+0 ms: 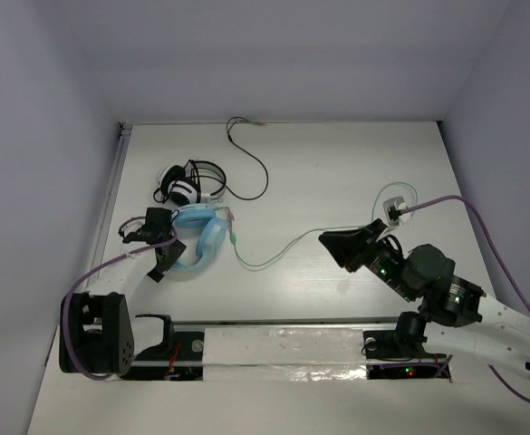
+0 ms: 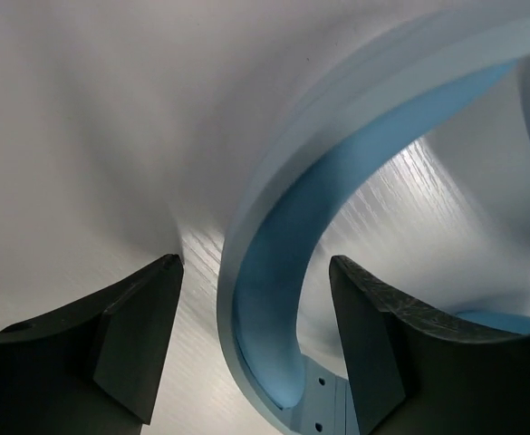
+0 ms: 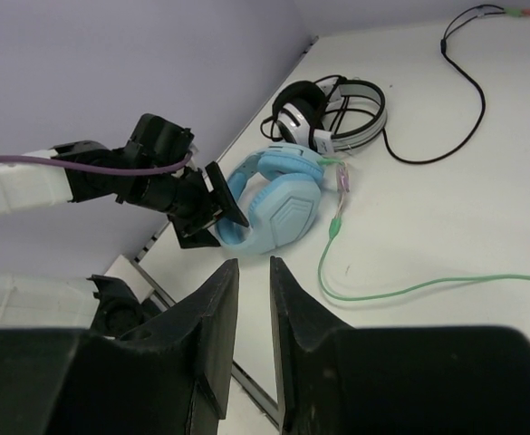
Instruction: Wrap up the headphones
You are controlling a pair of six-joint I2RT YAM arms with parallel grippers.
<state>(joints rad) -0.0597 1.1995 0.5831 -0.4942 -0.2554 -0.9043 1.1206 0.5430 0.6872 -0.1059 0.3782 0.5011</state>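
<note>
i see left hand [image 1: 162, 243] fingers apart, straddling the blue headband | right hand [image 3: 253, 272] fingers a narrow gap apart, nothing between | headphones [image 1: 199, 237] lie at worktop [image 1: 337, 172] left, just beside black-and-white headphones [image 1: 187, 186] | pale green cable [image 3: 409, 290] trails right

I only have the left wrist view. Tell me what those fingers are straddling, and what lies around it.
Observer: From above, the left fingers straddle the headband of the light blue headphones, which lie on the table.
Operator: Report the cable.
Observer: The pale green cable trails unwrapped across the table toward the right fingers.
Operator: Name the neighbours.
Observer: Black-and-white headphones lie close behind the blue pair, farther from the arm bases.
</note>
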